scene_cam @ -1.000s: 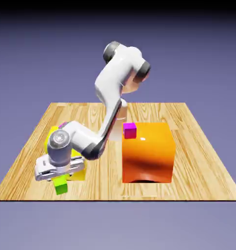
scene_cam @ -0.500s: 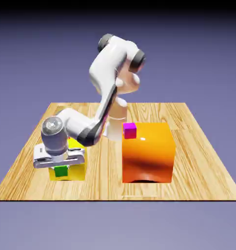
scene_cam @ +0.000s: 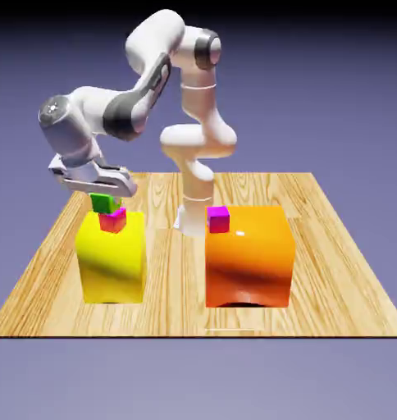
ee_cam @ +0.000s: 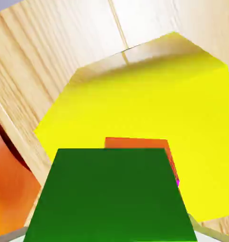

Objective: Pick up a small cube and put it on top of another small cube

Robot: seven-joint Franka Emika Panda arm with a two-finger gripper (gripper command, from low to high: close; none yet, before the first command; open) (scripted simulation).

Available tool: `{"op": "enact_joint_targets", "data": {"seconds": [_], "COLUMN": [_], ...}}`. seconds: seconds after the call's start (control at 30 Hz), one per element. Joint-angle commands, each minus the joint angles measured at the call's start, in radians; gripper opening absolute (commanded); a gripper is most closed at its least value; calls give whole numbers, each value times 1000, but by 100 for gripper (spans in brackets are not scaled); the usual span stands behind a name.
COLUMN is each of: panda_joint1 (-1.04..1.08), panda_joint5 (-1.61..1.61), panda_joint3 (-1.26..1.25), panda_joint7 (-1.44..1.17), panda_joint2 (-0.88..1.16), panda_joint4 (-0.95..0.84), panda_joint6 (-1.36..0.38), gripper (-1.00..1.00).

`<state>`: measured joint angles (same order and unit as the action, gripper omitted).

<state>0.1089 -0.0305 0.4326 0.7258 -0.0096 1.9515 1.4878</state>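
- Green first: your small cube (scene_cam: 104, 203) sits pinched in the gripper (scene_cam: 103, 197), lifted off the counter (scene_cam: 169, 271) and held above the yellow block (scene_cam: 111, 258).
- In the exterior view the green cube hangs just over a magenta cube (scene_cam: 113, 221) that rests on the yellow block's top, near its back edge. The green one sits slightly toward the exterior view's left of it — you cannot tell whether the two touch.
- In the hand view the green cube (ee_cam: 109, 196) fills the lower half and hides the fingertips; only pale slivers of them show at the bottom left and right corners.
- Behind it in that view you see a strip of the cube beneath (ee_cam: 137, 142), looking orange-red in shadow with a magenta glint at its right edge, and it peeks out mostly to the right — so the alignment looks a little off.
- The yellow block (ee_cam: 149, 99) spreads wide behind both cubes there, with the wooden counter (ee_cam: 55, 42) around it.
- A second magenta cube (scene_cam: 218, 218) stands on the big orange block (scene_cam: 248, 256), at its back corner on the exterior view's left, well apart from the gripper.
- The two big blocks stand side by side on the counter with a gap between them.
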Motion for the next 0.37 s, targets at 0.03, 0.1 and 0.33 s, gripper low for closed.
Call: {"op": "enact_joint_targets", "data": {"seconds": [0.03, 0.1, 0.33], "panda_joint1": [-10, -10, -10], "panda_joint5": [-4, -7, -7], "panda_joint3": [1, 1, 2], "panda_joint7": [1, 4, 5], "panda_joint2": [-4, -10, -11], "panda_joint4": [36, 109, 118], "panda_joint6": [33, 99, 108], "gripper": [-100, -100, 100]}}
